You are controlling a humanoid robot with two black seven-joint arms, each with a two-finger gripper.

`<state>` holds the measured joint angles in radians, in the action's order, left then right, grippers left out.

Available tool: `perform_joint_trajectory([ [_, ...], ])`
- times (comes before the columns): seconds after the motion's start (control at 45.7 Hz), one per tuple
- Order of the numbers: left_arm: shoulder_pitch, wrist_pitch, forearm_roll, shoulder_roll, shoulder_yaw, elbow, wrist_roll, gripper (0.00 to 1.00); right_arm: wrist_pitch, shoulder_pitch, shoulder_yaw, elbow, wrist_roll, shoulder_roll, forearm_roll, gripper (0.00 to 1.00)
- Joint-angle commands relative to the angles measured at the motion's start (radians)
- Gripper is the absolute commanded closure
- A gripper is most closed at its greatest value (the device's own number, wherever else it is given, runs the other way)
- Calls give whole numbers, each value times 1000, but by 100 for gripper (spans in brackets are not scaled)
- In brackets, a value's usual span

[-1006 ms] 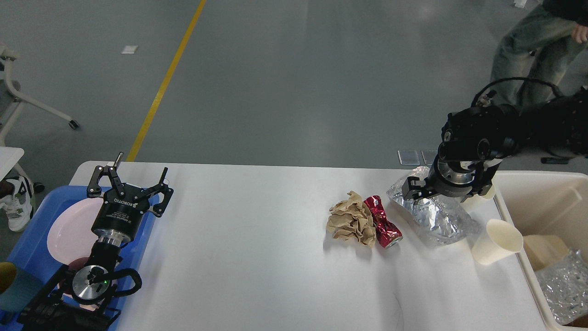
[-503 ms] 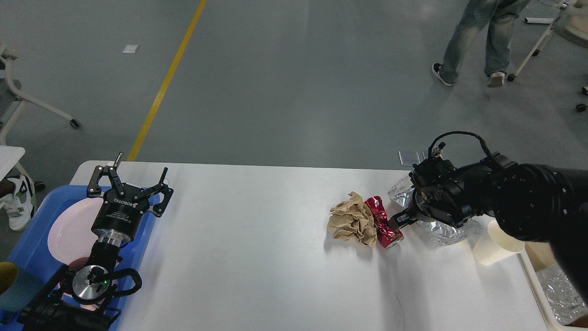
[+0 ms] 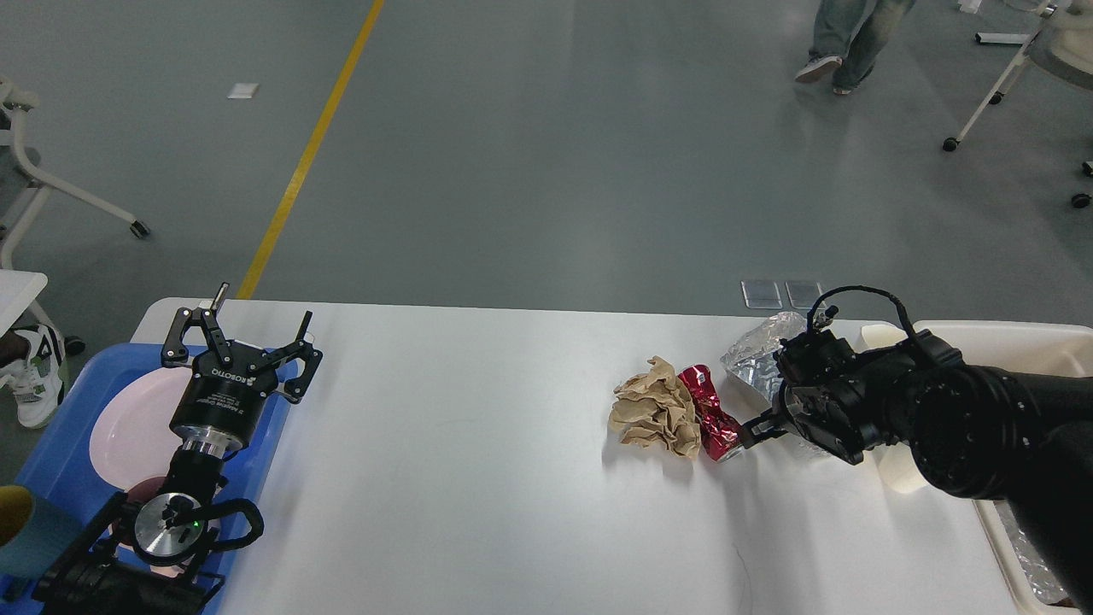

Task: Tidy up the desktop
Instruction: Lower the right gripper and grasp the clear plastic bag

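Observation:
The white desktop [image 3: 444,478] holds a crumpled brown paper ball [image 3: 653,415], a crushed red can [image 3: 711,412] touching its right side, and a silver foil bag [image 3: 753,360] just behind them. My right gripper [image 3: 753,427] comes in low from the right, one finger touching the can's near right end. The arm's body hides the other finger, so its state is unclear. At the far left my left gripper [image 3: 243,340] stands open and empty above the edge of a blue tray [image 3: 51,461].
A pink plate [image 3: 128,427] lies in the blue tray. A cream bin [image 3: 1008,335] stands at the right edge with foil inside. A paper cup [image 3: 895,471] is mostly hidden under my right arm. A person walks on the floor far behind.
My right arm swung down from above the foil bag to the desktop and reached left to the red can. The left arm stayed still. The person walked away.

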<state>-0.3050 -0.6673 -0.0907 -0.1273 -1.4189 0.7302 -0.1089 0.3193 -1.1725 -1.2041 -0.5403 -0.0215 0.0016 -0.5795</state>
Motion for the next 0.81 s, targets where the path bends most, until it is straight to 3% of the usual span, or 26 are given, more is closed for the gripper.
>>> perform_joint_trajectory([
  [0.0,0,0,0,0,0,0,0,3,-11,11,3,0,-5,0,7,1],
  [0.044,1,0,0,0,0,0,0,4,-11,14,11,0,-8,0,12,3],
  [0.087,0,0,0,0,0,0,0,4,-12,16,9,0,-8,0,13,11],
  [0.262,0,0,0,0,0,0,0,4,-9,19,9,-1,-47,0,13,63],
  [0.328,1,0,0,0,0,0,0,4,-9,24,14,-1,-69,0,16,68],
  [0.459,0,0,0,0,0,0,0,4,-9,24,14,-1,-72,0,52,90],
  [0.678,0,0,0,0,0,0,0,4,-8,5,17,-17,-77,8,119,100],
  [0.787,1,0,0,0,0,0,0,4,3,-4,21,-27,-103,14,173,100],
])
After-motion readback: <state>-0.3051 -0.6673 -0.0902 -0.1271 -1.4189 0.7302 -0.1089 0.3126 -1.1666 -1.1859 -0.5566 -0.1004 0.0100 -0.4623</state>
